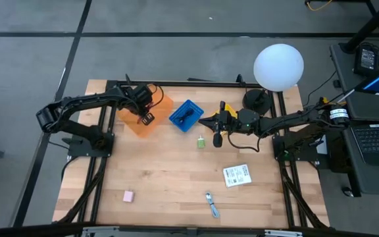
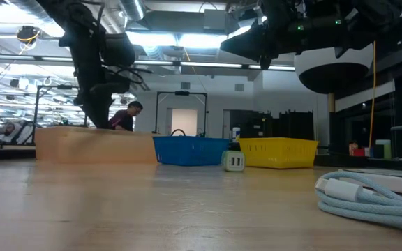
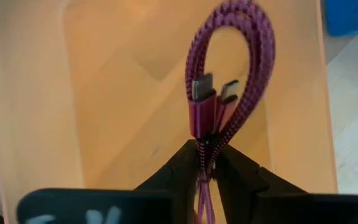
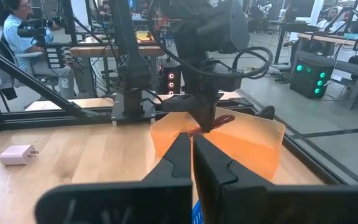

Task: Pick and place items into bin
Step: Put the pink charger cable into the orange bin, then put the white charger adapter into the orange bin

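Worktop of pale wood carrying three bins near its far edge: an orange bin toward the far-left corner, a blue bin beside it holding the black coiled cable, and a yellow bin hidden under my right arm from above. My left gripper hangs over the orange bin, fingers clenched on the looped purple cord. My right gripper hovers near the middle of the far edge, fingers pressed together, grasping nothing. The white printed packet lies right of centre; the light-blue coiled cable and pink block lie near the front edge; the tiny green piece sits just below the blue bin.
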